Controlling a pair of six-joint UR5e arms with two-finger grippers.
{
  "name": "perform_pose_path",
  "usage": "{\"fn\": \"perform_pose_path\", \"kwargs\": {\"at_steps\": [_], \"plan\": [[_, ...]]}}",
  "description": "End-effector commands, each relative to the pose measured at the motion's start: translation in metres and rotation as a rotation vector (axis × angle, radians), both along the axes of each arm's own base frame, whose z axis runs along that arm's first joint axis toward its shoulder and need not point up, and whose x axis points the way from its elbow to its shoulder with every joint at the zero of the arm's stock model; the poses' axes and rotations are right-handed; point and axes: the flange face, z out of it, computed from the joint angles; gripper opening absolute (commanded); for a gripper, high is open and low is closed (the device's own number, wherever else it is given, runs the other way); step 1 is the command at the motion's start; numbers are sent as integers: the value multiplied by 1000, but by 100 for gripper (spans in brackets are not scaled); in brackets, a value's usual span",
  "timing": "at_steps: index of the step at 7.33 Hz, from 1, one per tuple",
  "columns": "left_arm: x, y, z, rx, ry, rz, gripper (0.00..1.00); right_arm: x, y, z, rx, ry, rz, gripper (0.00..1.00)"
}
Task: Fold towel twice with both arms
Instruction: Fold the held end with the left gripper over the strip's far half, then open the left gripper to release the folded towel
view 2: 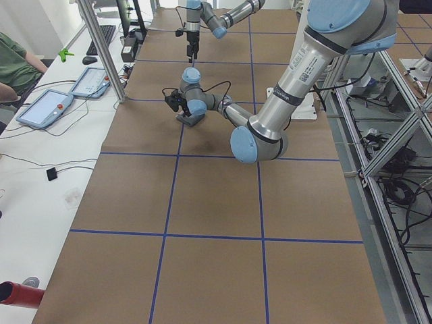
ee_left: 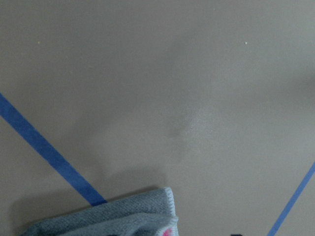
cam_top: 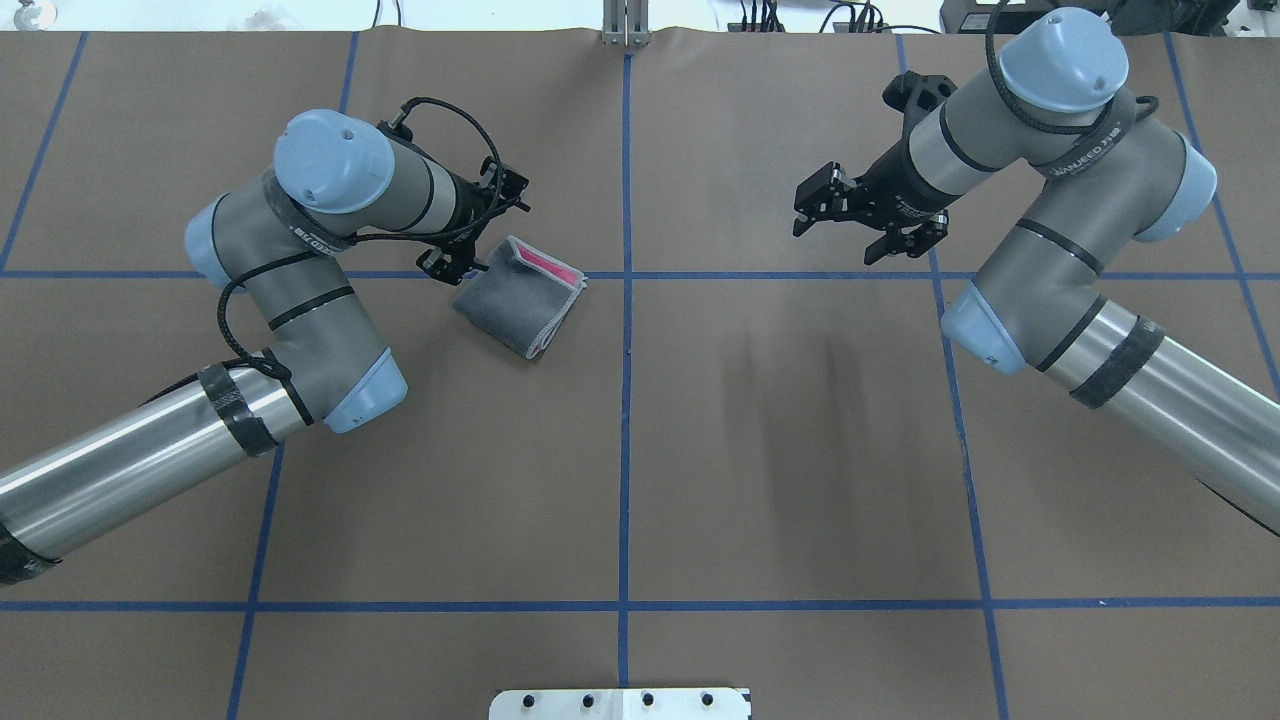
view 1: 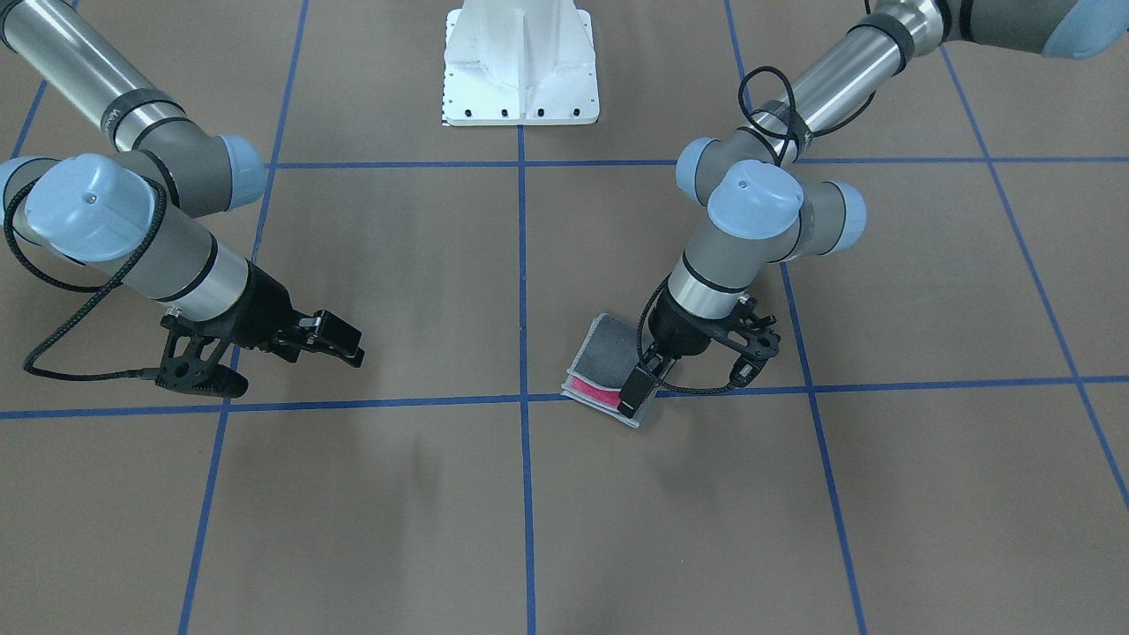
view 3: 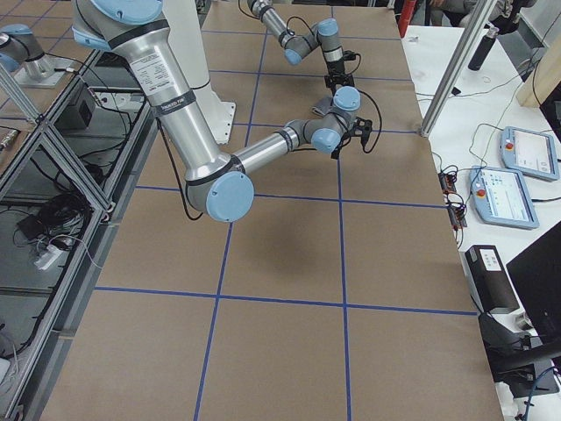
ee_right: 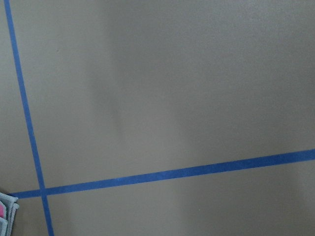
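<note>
- towel: cut off by the left wrist view's lower edge, only a grey corner showed; in the right wrist view, a mere sliver at the lower left corner
- left gripper: jaws were masked by its own wrist overhead; their spacing was illegible from the front
- pedestal: top was cropped by the front view's edge
- person: lay mostly outside the left side view

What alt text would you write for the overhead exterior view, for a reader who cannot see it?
A folded towel, grey outside with pink showing at one edge, lies on a brown table gridded with blue tape, the left arm's claw at its corner. The right arm's claw hangs open and empty, well apart on the other side.
</note>
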Motion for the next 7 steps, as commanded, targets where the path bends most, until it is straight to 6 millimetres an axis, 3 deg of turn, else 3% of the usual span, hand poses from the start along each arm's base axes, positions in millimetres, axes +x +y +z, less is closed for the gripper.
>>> {"fn": "perform_pose_path", "kwargs": {"at_steps": [1,3,4,7], "plan": [[4,-6,0,4,4,-2,100,0,0,0,-1,0,0,100],[28,-22,-12,-7,-5,2,100,1,0,1,-2,1,1,100],[38,-29,-6,-1,3,3,100,2,-1,1,-2,1,3,100],[37,-35,6,-3,-3,-2,100,6,-3,1,-1,0,8,100]]}}
